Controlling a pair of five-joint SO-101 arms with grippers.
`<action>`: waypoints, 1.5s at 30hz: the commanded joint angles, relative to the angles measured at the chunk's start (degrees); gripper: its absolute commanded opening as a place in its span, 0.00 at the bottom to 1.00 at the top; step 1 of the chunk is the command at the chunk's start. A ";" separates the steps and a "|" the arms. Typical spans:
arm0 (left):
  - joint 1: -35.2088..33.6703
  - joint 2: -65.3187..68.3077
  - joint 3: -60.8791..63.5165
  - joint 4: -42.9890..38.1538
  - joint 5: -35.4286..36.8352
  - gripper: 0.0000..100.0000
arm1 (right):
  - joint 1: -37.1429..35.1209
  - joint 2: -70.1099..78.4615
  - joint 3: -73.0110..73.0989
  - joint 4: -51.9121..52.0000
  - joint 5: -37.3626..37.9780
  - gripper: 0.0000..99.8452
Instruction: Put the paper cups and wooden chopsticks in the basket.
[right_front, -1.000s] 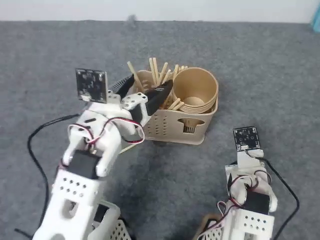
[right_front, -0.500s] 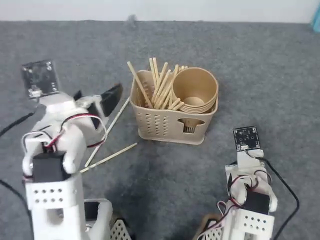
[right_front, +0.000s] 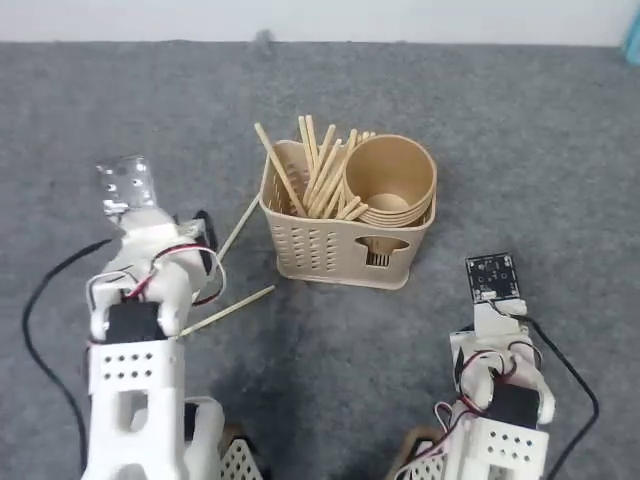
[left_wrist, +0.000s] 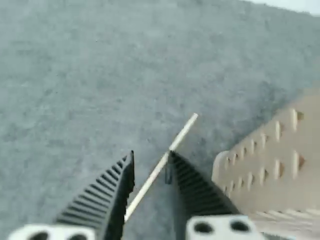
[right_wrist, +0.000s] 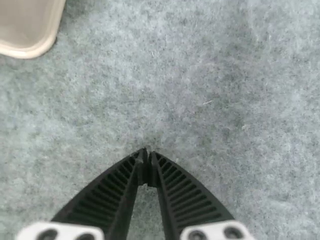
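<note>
Your left fingers (left_wrist: 176, 165) stand narrowly apart with a loose chopstick (left_wrist: 181, 134) lying between them on the grey surface (left_wrist: 75, 75), just beside the basket (left_wrist: 270, 160). Your right fingers (right_wrist: 145, 161) are pressed together, empty. The paper cups (right_front: 390, 185) sit inside the basket, and a second chopstick (right_front: 228, 308) lies near it.

left end effector (left_wrist: 150, 161): jaws apart, pointing down | right end effector (right_wrist: 147, 154): jaws pressed together, arm folded

The beige slotted basket (right_front: 330, 250) stands upright, holding nested brown paper cups (right_front: 392, 165) and a leaning bundle of wooden chopsticks (right_front: 322, 170). Two loose chopsticks (right_front: 230, 306) lie on the table (right_front: 520, 130) beside it.
</note>
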 joint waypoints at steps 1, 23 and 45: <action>3.60 5.36 -0.04 -3.60 -1.93 0.11 | 0.04 -0.57 -0.88 0.22 0.88 0.01; 7.03 67.87 -43.47 -6.07 -2.37 0.17 | 0.04 -0.57 -0.88 0.22 0.88 0.01; 8.44 84.22 -59.12 -1.93 -2.37 0.17 | 0.04 -0.57 -0.97 0.48 3.16 0.01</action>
